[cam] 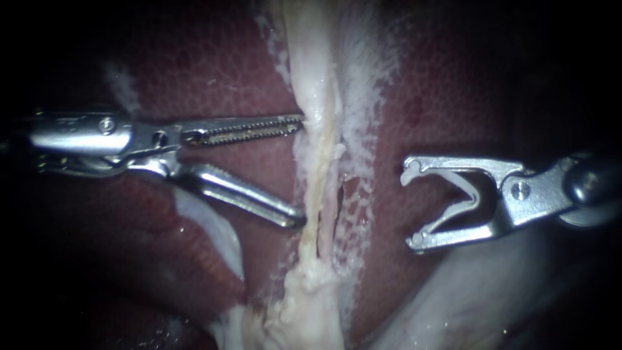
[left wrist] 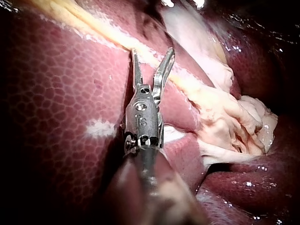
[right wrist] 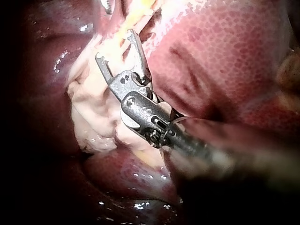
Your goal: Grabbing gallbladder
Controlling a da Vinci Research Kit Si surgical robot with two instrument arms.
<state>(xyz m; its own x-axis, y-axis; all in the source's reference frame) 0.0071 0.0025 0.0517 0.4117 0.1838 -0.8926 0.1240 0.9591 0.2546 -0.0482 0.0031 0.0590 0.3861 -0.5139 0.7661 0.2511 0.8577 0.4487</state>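
Two instruments sit nearest, one from each side, facing across one pale strip (cam: 317, 162). The left instrument (cam: 301, 170) has its jaws spread and holding nothing, with both tips just at the strip's edge. The right instrument (cam: 408, 207) has its jaws wide, with one white clip (cam: 463, 194) seated against both. Bare liver (cam: 440, 104) lies between them and the strip. The gallbladder (cam: 453, 304) seems to be the smooth pale upper part of the strip, at the left instrument's upper tip.

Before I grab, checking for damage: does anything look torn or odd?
Only the pale strand between the left instrument and right instrument: frayed edges, a dark slit beside it. The right instrument holds a white clip.
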